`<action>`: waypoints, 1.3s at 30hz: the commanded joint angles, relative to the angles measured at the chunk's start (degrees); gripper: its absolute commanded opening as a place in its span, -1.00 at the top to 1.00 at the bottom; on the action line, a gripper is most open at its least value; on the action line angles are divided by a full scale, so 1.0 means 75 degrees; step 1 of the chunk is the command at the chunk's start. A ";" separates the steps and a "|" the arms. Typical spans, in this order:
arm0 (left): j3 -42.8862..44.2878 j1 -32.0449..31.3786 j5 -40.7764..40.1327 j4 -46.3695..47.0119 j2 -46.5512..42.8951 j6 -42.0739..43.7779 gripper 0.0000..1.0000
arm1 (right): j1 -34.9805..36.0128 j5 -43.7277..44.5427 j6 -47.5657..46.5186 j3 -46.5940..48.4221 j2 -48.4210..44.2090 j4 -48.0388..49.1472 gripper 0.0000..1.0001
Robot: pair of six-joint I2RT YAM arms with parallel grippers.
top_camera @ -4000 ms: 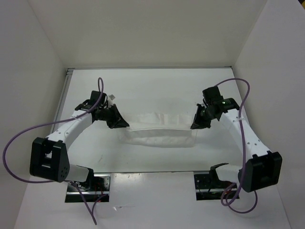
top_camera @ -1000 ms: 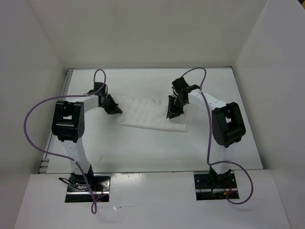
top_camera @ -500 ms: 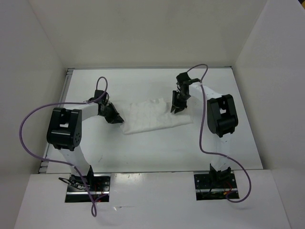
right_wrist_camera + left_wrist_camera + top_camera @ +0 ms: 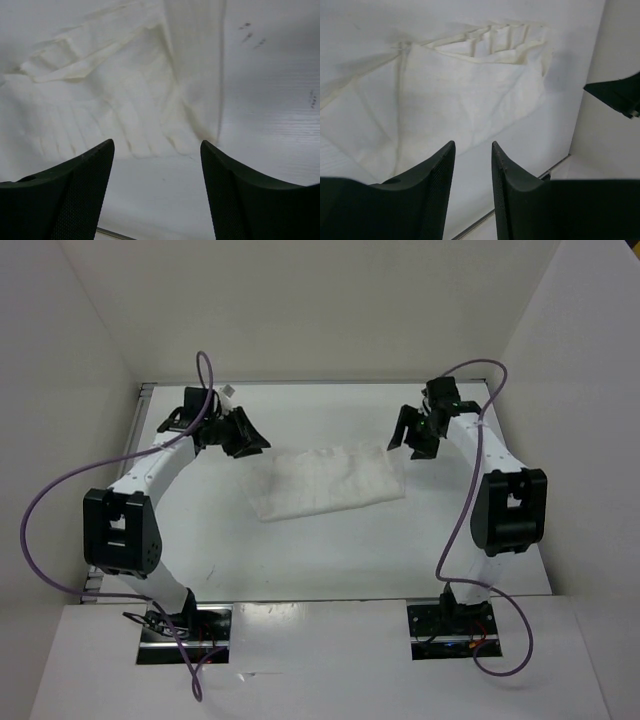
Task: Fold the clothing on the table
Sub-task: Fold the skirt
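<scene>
Clothing (image 4: 325, 482) lies mid-table (image 4: 300, 560), long axis left-right; left gripper (image 4: 250, 438) part-open, right gripper (image 4: 410, 445) wide, both empty, just off its far corners, equally near.

White on white here: clothing (image 4: 325, 480) a touch creamier, faint grid lines across it, against the plain matte white tabletop (image 4: 300, 550). Left tool (image 4: 250, 437) and right tool (image 4: 413, 445) black, finely textured. Cables (image 4: 24, 540) purple.
</scene>
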 commanded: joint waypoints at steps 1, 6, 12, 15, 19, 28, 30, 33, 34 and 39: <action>0.0226 -0.0402 0.0899 -0.0105 0.0511 0.0193 0.16 | -0.0456 -0.0215 -0.0264 -0.0449 0.0383 0.0075 -0.50; 0.0250 -0.0603 0.0900 -0.0105 0.0746 0.0263 0.16 | -0.0924 -0.1023 -0.0336 -0.0859 0.0877 0.0508 -0.53; 0.0073 -0.0673 0.0900 -0.0105 0.0747 0.0263 0.16 | -0.1089 -0.1575 -0.0406 -0.0930 0.1509 0.0790 -0.53; 0.0003 -0.0673 0.0900 -0.0036 0.0747 0.0263 0.16 | -0.1089 -0.1738 -0.0406 -0.0930 0.1790 0.0954 -0.53; 0.0003 -0.0744 0.0981 -0.0035 0.0747 0.0263 0.16 | -0.1089 -0.1739 -0.0336 -0.1000 0.2049 0.1048 -0.50; 0.0564 -0.1527 0.1930 -0.0374 0.1552 0.1291 0.31 | -0.1019 -0.2981 -0.0195 -0.1316 0.2459 0.1341 0.84; 0.0892 -0.1750 0.2012 -0.0691 0.1812 0.1574 0.40 | -0.1019 -0.2981 -0.0195 -0.1317 0.2459 0.1341 1.00; 0.1068 -0.2161 0.1943 -0.0866 0.2211 0.1728 0.71 | -0.0949 -0.2981 -0.0195 -0.1387 0.2459 0.1341 1.00; 0.1162 -0.2347 0.1862 -0.0867 0.2397 0.1821 0.81 | -0.0949 -0.2981 -0.0195 -0.1387 0.2459 0.1341 1.00; 0.1304 -0.2758 0.1638 -0.1031 0.2833 0.1821 1.00 | -0.0797 -0.3052 -0.0125 -0.1469 0.2203 0.1341 1.00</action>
